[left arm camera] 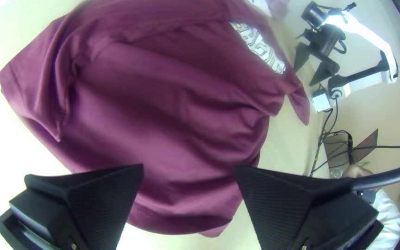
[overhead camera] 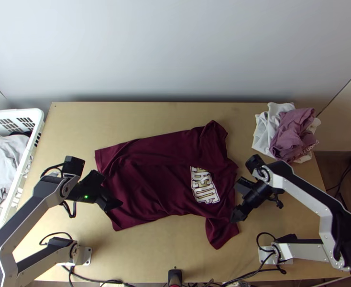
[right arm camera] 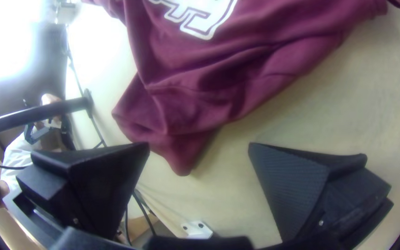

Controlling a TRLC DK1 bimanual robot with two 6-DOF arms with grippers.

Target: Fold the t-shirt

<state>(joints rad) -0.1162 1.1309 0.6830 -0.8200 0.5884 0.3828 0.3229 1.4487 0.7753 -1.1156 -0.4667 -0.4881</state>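
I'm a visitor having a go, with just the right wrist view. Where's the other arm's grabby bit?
Observer: The left tool hangs over the end of the t-shirt farthest from the printed letters, fingers apart.

Visitor: Is there other laundry about?

Observer: Yes, a pile of white and mauve clothes sits at the table's far right corner, in the top view.

Visitor: And over on the left side?

Observer: A white basket stands by the table's left edge, with pale cloth inside.
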